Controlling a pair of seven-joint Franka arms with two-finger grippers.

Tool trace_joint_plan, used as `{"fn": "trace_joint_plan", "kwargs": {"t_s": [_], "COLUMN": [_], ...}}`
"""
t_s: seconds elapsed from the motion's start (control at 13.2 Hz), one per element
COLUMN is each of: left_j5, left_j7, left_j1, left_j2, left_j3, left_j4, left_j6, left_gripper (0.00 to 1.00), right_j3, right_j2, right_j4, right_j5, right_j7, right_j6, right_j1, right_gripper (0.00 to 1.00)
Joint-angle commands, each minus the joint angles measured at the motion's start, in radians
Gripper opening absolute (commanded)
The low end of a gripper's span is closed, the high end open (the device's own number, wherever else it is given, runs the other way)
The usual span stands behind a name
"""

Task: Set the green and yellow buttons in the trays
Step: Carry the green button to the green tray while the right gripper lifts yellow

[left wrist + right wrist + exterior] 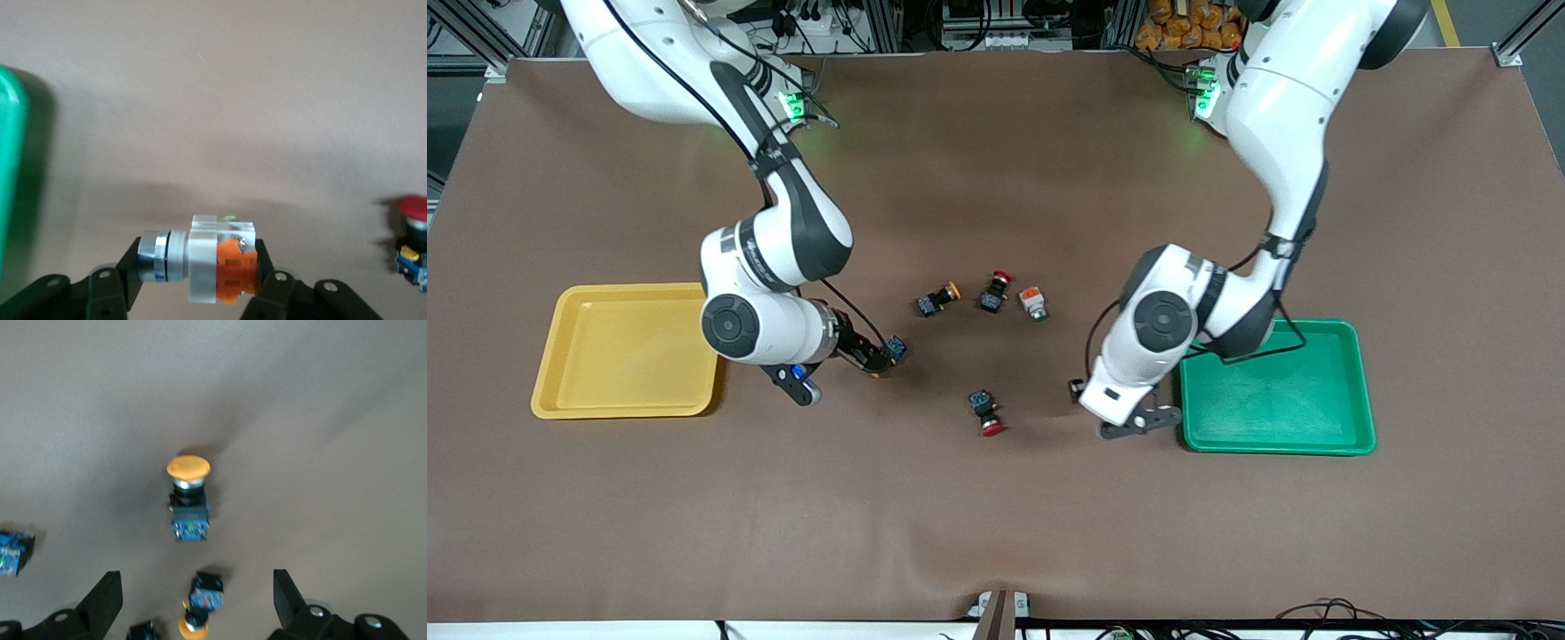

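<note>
Left claw (199, 273): pinching a white-and-orange button (203, 253) across its body, one finger on the metal-ringed cap end, the other on the orange end. The button lies sideways in the grip. Only a speck of green shows on it from the wrist view. The claw (1138, 422) hangs low over bare mat, just beside the green tray (1280, 400), at the tray's corner nearer the front camera. The tray's rim (10, 167) shows close by at the edge of the wrist view. Nothing sits in that tray.

Right claw (876, 360): fingers (107, 600) spread wide, well above the mat. A yellow-capped button (205, 590) lies on its side below and beyond them, touched by neither. Its blue body (895, 347) pokes out past the fingertips in the front view. The yellow tray (623, 356) sits near this claw, toward the right arm's end of the table, with nothing in it.

Loose on the mat between the two claws:
- A second yellow-capped button (938, 300), on its side, near the right claw and straight ahead of it (188, 500).
- A red-capped button (996, 292) just beside that one.
- A green-capped button (1034, 302), white and orange, next along toward the left claw.
- Another red-capped button (987, 413), nearer the front camera than those three, about midway between the claws.
</note>
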Motion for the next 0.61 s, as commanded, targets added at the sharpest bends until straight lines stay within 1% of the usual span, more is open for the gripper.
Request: {"fn": "trace_joint_plan", "kwargs": {"t_s": [0.0, 0.23, 0.38, 0.45, 0.53], "left_j5": [0.018, 0.018, 0.020, 0.020, 0.020], "left_j7": [0.010, 0.011, 0.013, 0.011, 0.013], "left_j1": [0.055, 0.139, 0.190, 0.213, 0.231], "left_j2": [-0.041, -0.047, -0.045, -0.045, -0.044], "left_j3": [-0.008, -0.010, -0.010, -0.010, -0.008], "left_j4": [-0.015, -0.023, -0.040, -0.047, -0.054], "left_j6": [-0.048, -0.062, -0.062, -0.064, -0.073], "left_gripper": [0.00, 0.00, 0.00, 0.00, 0.00], "right_j3": [-0.010, -0.013, -0.026, -0.027, -0.027], "right_j2": [0.043, 0.092, 0.112, 0.113, 0.113], "right_j4": [-0.015, -0.015, -0.039, -0.067, -0.090], "right_j5": [-0.004, -0.005, -0.014, -0.033, -0.036], "right_j7": [0.015, 0.015, 0.017, 0.017, 0.017], "right_j6": [0.086, 0.167, 0.224, 0.265, 0.298], "right_j1": [0.017, 0.049, 0.073, 0.074, 0.074], "right_gripper": [1.00, 1.00, 1.00, 0.97, 0.92]}}
